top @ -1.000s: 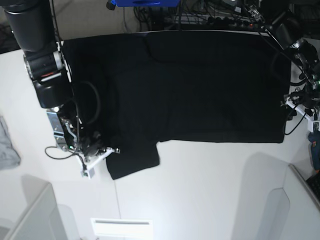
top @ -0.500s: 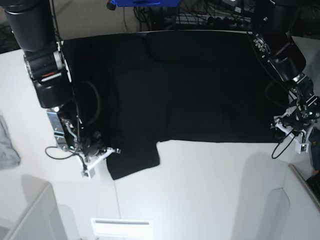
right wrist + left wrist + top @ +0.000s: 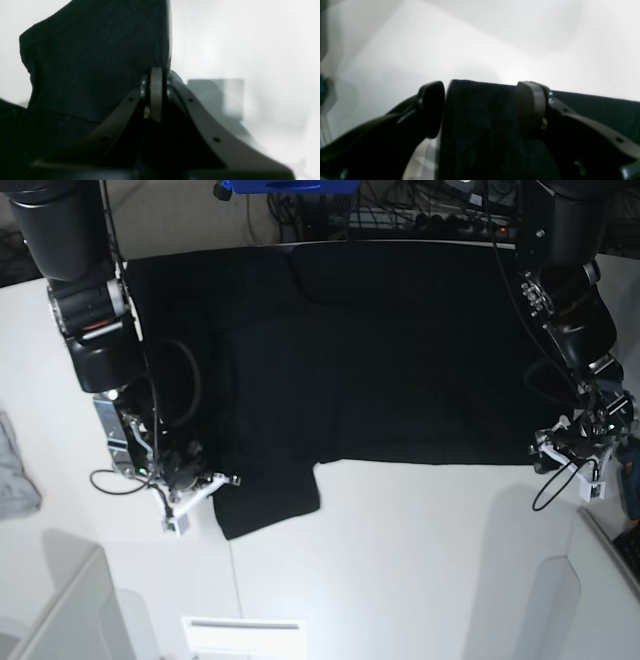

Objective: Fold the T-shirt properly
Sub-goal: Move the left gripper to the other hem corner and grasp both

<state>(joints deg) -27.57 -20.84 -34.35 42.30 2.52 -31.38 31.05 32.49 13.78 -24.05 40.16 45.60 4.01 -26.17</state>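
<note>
Two grippers: both sit at the T-shirt's near edge, one at each end, as we see from the base view.
Right gripper (image 3: 156,95): we see its jaws pressed together at the sleeve's edge; we cannot tell for sure whether cloth is pinched between them.
Sleeve (image 3: 265,505): it juts toward us from the shirt's near edge, just beside the right gripper (image 3: 195,490), flat on the table.
Left gripper (image 3: 480,107): we see its jaws standing apart, with the shirt's corner lying between them; one finger (image 3: 431,107) is off the cloth edge, the other over the cloth.
Left gripper, base view (image 3: 570,455): it hangs at the shirt's near corner on that view's right.
T-shirt (image 3: 380,350): black, spread flat across the far half of the table, its far edge at the table's far edge.
Table (image 3: 400,560): white, bare on the near side of the shirt.
Grey cloth (image 3: 15,470): a crumpled piece at the base view's left edge, well apart from the shirt.
Cables (image 3: 400,210): we see a tangle beyond the table's far edge.
</note>
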